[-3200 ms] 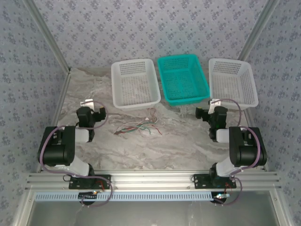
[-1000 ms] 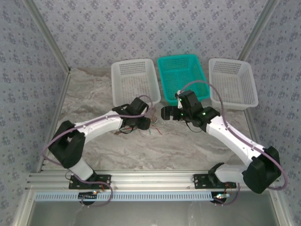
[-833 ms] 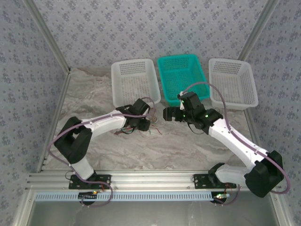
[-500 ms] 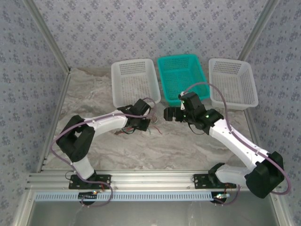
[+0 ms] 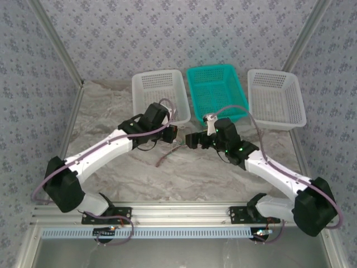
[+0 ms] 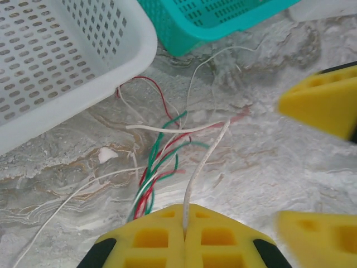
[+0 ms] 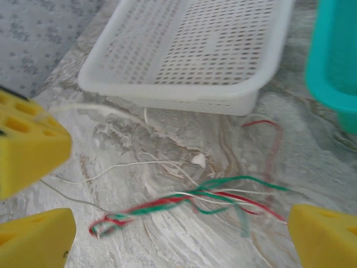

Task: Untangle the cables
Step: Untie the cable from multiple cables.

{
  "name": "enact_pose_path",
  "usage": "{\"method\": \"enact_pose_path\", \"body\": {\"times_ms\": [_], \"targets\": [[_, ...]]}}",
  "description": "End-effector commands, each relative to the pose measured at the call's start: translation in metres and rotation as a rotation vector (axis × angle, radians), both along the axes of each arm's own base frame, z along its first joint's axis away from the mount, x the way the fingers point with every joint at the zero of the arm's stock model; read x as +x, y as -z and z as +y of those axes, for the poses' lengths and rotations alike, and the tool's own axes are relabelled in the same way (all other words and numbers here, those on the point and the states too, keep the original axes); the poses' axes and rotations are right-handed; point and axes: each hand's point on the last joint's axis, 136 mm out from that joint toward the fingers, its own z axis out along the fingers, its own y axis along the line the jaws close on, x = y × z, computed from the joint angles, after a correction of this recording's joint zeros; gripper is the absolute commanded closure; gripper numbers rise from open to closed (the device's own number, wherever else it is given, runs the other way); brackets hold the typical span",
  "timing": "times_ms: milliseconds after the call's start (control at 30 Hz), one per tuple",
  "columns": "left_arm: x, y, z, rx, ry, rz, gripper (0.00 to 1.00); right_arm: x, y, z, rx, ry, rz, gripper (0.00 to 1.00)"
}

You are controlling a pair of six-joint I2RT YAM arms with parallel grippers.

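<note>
Cables [image 6: 158, 167] lay in a loose red, green and whitish tangle on the bench [image 5: 111, 111], just on the near side of the white basket [image 6: 56, 67] and the teal basket [image 6: 223, 17]. And the left pincer [image 6: 184, 220] was clamped together on one whitish cable [image 6: 202, 166] — the strand ran out from between its pads and crossed over the far end of the bundle. Just right of the tangle, the right pincer [image 7: 178, 237] hovered with its jaws wide apart, gripping nothing.

Plenty could go wrong from here. If that whitish cable was threaded through the red and green ones, a pull would likely drag the whole bundle along, or cinch the knot tighter, instead of freeing it. The wire was thin and pinched only at the tips, so a sharp tug might slide it straight out. And the strands lay so close together that the right pincer, closing, could easily trap several at once — pinning the very cable it should let run.
</note>
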Motion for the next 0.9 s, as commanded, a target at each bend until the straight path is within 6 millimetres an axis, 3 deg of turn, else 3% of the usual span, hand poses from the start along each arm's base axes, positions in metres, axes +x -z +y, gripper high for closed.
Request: {"method": "enact_pose_path", "body": {"times_ms": [0, 200, 267, 333, 467, 567, 700, 867], "targets": [[-0.007, -0.026, 0.001, -0.072, 0.002, 0.006, 1.00, 0.000, -0.007, 0.036, 0.067, -0.145, -0.135, 0.00], [-0.011, -0.050, 0.004, -0.141, -0.008, -0.017, 1.00, 0.010, 0.046, 0.072, -0.034, -0.212, -0.167, 0.01], [-0.012, -0.056, 0.006, -0.156, -0.010, -0.025, 1.00, 0.019, 0.067, 0.072, -0.066, -0.182, -0.130, 0.17], [-0.014, -0.062, 0.009, -0.169, -0.014, -0.036, 1.00, 0.022, 0.083, 0.073, -0.078, -0.170, -0.105, 0.27], [-0.016, -0.080, 0.018, -0.208, -0.027, -0.076, 1.00, 0.019, 0.114, 0.070, -0.107, -0.162, -0.047, 0.28], [-0.016, -0.089, 0.028, -0.213, -0.036, -0.102, 1.00, 0.009, 0.120, 0.066, -0.141, -0.205, -0.057, 0.23], [-0.017, -0.094, 0.039, -0.191, -0.038, -0.119, 1.00, 0.005, 0.110, 0.053, -0.251, -0.244, -0.127, 0.02], [-0.017, -0.100, 0.050, -0.186, -0.049, -0.147, 1.00, -0.007, 0.088, 0.060, -0.300, -0.418, -0.280, 0.00]]}}
